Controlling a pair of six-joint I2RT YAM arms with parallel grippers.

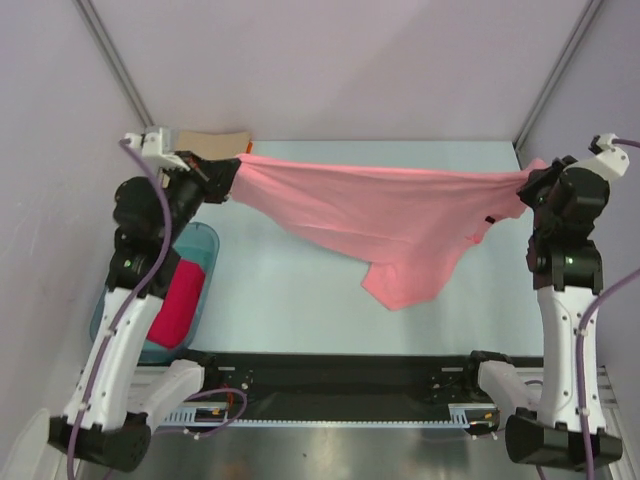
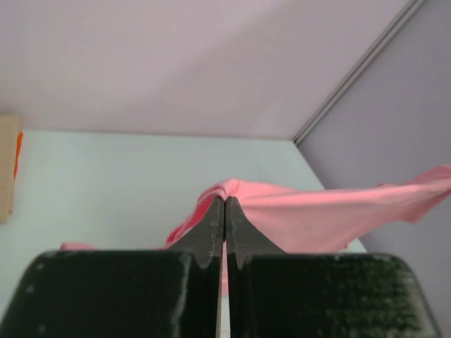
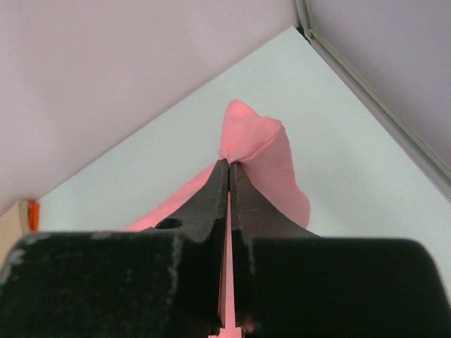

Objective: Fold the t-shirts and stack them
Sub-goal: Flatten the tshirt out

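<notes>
A salmon-pink t-shirt (image 1: 390, 215) hangs stretched across the table, held up at both ends, its lower part drooping to the table near the middle. A small dark label (image 1: 490, 218) shows near its right end. My left gripper (image 1: 235, 165) is shut on the shirt's left corner. In the left wrist view the pink cloth (image 2: 331, 215) bunches at the tips of that gripper (image 2: 224, 199). My right gripper (image 1: 528, 185) is shut on the right corner. The right wrist view shows cloth (image 3: 257, 144) pinched between the closed tips of the right gripper (image 3: 230, 163).
A translucent teal tub (image 1: 205, 240) stands at the left by the left arm, with a crimson-pink shirt (image 1: 178, 300) inside. A tan piece of cardboard (image 1: 213, 140) lies at the back left, an orange edge (image 2: 18, 144) beside it. Purple walls close in on three sides.
</notes>
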